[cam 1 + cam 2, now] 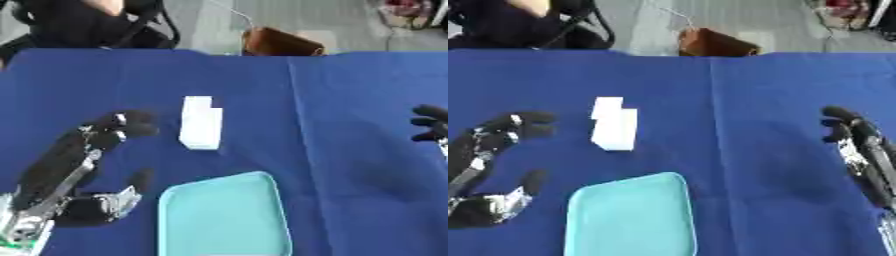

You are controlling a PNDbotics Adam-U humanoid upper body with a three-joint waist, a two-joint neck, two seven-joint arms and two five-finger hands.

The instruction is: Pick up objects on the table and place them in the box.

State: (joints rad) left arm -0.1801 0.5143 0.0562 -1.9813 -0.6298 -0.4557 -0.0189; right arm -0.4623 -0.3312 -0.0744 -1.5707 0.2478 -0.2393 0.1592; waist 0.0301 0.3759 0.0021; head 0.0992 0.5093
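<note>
A white block (200, 123) lies on the blue worktop (350, 90), just beyond the pale tray (224, 215) where it is presumably to be placed. The left hand (83, 160) is held beside it, fingers spread wide, apparently for a grasp. The right hand (859, 145) is kept well apart, its fingers relaxed.

- One white block (200, 123) lies on the table, notched at its far corner.
- One pale teal tray (225, 216) sits at the near edge.
- One blue cloth (350, 150) covers the table.
- Two black robot hands are over the cloth: the left hand (83, 160) and the right hand (859, 150).
- One brown bag (280, 43) stands beyond the far edge.
</note>
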